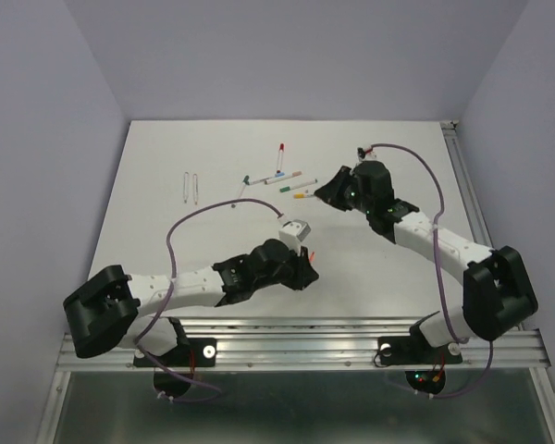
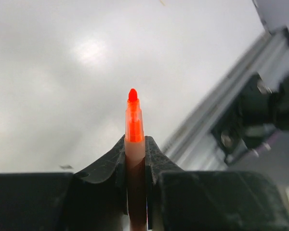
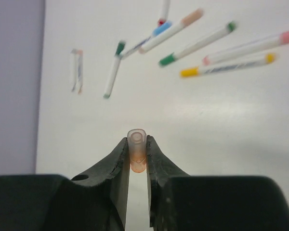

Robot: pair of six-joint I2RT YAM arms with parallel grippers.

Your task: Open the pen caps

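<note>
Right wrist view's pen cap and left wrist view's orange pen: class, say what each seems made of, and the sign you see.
The pen cap looks like smooth, translucent pale orange plastic: light passes through its wall. The orange pen seems plastic too: glossy see-through orange collar, opaque pale barrel, matte tip, probably felt.

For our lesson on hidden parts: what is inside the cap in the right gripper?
The cap shows an open, hollow mouth with no pen inside. Its lower end shows between the fingers of the right gripper.
</note>
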